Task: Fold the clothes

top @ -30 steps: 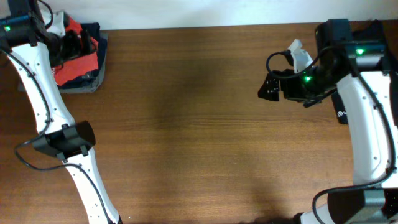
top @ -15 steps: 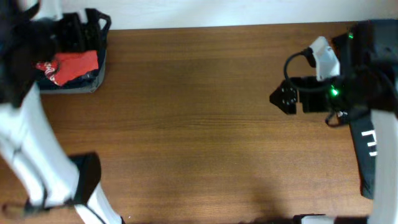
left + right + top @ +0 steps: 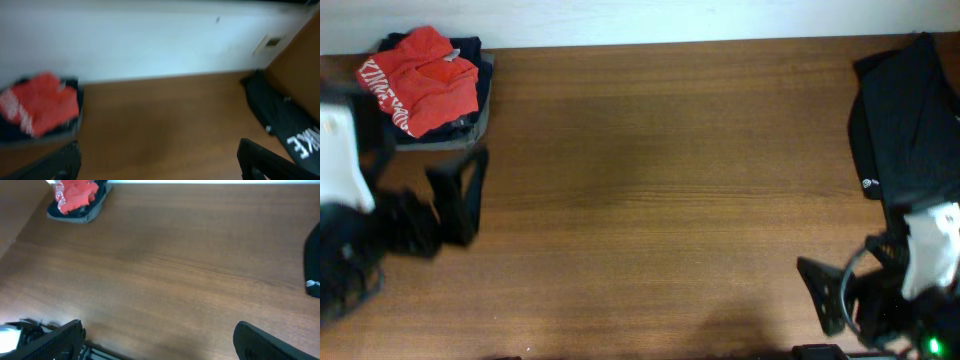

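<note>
One red-orange T-shirt [image 3: 420, 78] lies in a loose, crumpled heap, not flat and not folded, at the far left corner of the table [image 3: 640, 200]. It sits on top of a stack of dark navy folded garments [image 3: 468, 48] with a grey one at the bottom edge, and it covers most of that stack. White block lettering shows along the shirt's left edge. The band of letters runs on a slant, from the far left down toward the near side. Bunched as it is, the heap is about as wide as it is deep, so I cannot give it a clear long axis, and I cannot tell which way the collar or hem points.

Just near of the stack is my left gripper [image 3: 458, 180], blurred in the overhead view, with its fingers spread wide and nothing between them. It is not touching the shirt. My right gripper [image 3: 823, 295] is at the near right of the table, well apart from the shirt, its fingers also spread and empty.

At the far right lies a black T-shirt [image 3: 910, 120] with white letters on it. Between the two sides the brown wood is bare.
</note>
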### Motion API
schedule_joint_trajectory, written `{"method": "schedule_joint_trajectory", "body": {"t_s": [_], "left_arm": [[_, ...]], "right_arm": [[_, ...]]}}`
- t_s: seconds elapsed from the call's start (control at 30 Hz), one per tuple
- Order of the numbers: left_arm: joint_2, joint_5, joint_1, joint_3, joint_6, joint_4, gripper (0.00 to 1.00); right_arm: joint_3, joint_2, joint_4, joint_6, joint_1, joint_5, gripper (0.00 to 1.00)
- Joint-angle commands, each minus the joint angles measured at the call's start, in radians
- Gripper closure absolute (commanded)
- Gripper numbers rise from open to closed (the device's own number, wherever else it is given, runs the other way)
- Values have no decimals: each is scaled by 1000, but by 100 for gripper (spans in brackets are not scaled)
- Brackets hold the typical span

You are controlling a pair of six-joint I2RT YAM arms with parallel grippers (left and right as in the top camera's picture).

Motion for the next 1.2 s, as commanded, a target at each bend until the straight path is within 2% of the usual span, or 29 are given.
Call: {"method": "schedule_joint_trajectory", "body": {"t_s": [0.0,0.2,0.4,0.43,0.53,0.73,0.87,1.0,1.17], "left_arm": [[-153,-65,-3,-179,-6,18,1],[-473,-67,-3,-629,5,201,1],[-870,-24,-3,-1211,-37,566,1],[-974,-13,-3,-1360,-68,674,1],[-1108,-14,-3,-1571,-108,811,1],[-1161,-18,-3,-1793,-108,904,1],[-1157,-26,-3,-1897,-108,929,1],[-1157,-55,-3,-1946,-108,963,1],[-1157,-148,-3,-1951,-108,967,1]], "right_arm": [[-18,-27,-5,8,-7,37,1],[-18,-44,-6,8,-7,68,1],[-34,-46,-5,8,-7,69,1],[-46,-52,-3,8,-7,70,1],[-88,-81,8,9,-7,93,1],[-303,-255,135,26,-7,121,1],[-502,-428,296,112,-7,261,1],[-632,-524,416,113,-7,297,1],[-729,-534,486,113,-7,313,1]]}}
